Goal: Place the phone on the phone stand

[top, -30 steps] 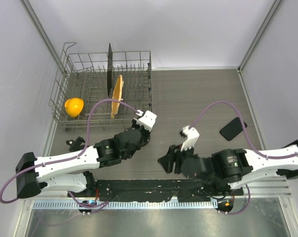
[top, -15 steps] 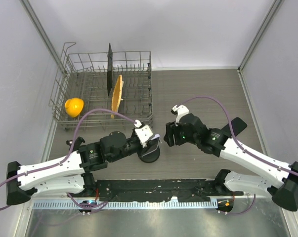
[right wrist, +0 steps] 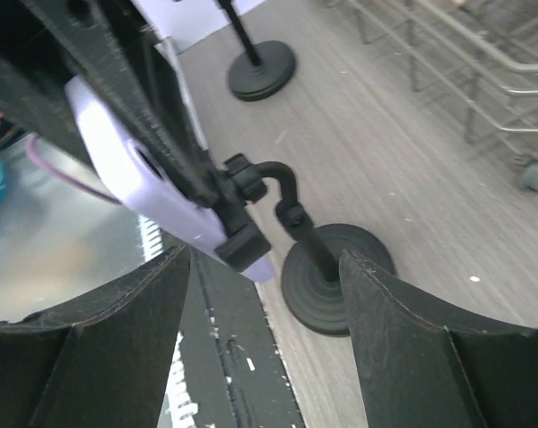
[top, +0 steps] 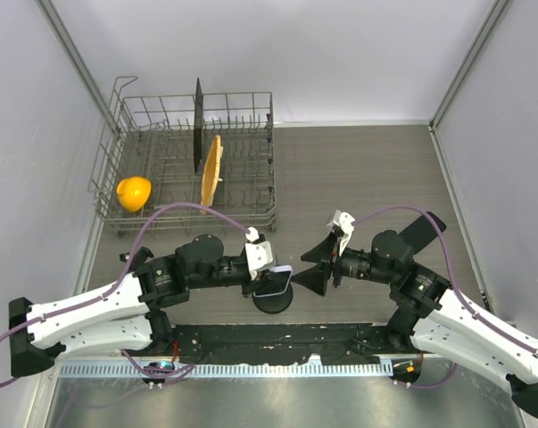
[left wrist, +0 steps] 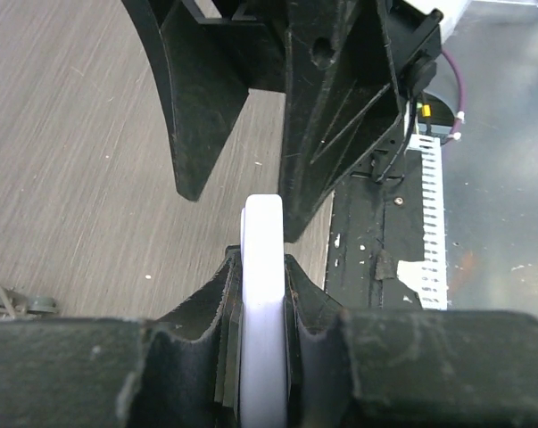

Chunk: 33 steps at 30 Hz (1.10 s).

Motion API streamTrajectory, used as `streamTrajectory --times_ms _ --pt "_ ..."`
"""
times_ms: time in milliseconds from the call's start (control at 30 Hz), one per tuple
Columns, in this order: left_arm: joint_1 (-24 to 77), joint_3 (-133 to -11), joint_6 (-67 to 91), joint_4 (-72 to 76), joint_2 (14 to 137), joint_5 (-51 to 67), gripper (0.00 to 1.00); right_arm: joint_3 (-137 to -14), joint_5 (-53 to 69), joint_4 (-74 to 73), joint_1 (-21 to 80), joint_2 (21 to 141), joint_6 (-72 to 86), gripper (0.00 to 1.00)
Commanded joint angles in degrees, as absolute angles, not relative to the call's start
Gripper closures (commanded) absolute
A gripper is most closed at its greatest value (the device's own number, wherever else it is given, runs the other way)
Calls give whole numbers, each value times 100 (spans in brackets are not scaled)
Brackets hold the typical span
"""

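Left gripper (left wrist: 262,267): clamped on lavender-cased slim phone (right wrist: 135,169), near middle of grey wooden table (top: 358,169) near edge.
Right gripper (top: 315,270): jaws wide, empty, just right of phone, facing it.
Black round-based phone stand (top: 273,301): directly beneath; phone's long axis slants down into its cradle.

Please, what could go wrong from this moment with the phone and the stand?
1. The phone is at the clamp, but whether it is seated is unclear. If the left gripper lets go early, it could drop.
2. The open right gripper is close to the stand base and could tip it.
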<state>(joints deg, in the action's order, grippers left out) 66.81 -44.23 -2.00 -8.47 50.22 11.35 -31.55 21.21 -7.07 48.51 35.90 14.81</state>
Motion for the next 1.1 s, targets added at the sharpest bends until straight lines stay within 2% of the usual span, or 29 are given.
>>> streamTrajectory --times_ms 0,100,200,367,667,867,933,967,1067 --pt "6530 -4886 -316 -298 4685 1845 100 -3006 3417 236 4843 3455 1705 28" --pt "6416 -4957 -264 -369 4711 2152 100 -2778 3726 728 4852 3209 1688 30" --pt "6320 -5036 -159 -369 4790 2487 100 -2672 3516 993 4869 3234 1442 28" --pt "6056 -5054 -26 -238 4852 2882 100 -2917 3893 1284 4922 4110 1214 28" --pt "5801 -5124 255 -123 5045 3304 100 -3129 3762 1432 5317 4649 914 33" --pt "5704 -5098 351 -26 5063 3401 100 -3261 3692 1459 5554 4948 853 53" --pt "5687 -5089 352 -26 5089 3297 100 -3287 3516 1468 5633 4966 817 75" --pt "5678 -5054 273 113 5089 3209 100 -3305 3333 1468 5660 4957 861 99" --pt "5678 -4634 53 613 5028 2105 100 -3532 1929 1294 5887 5088 1851 99"
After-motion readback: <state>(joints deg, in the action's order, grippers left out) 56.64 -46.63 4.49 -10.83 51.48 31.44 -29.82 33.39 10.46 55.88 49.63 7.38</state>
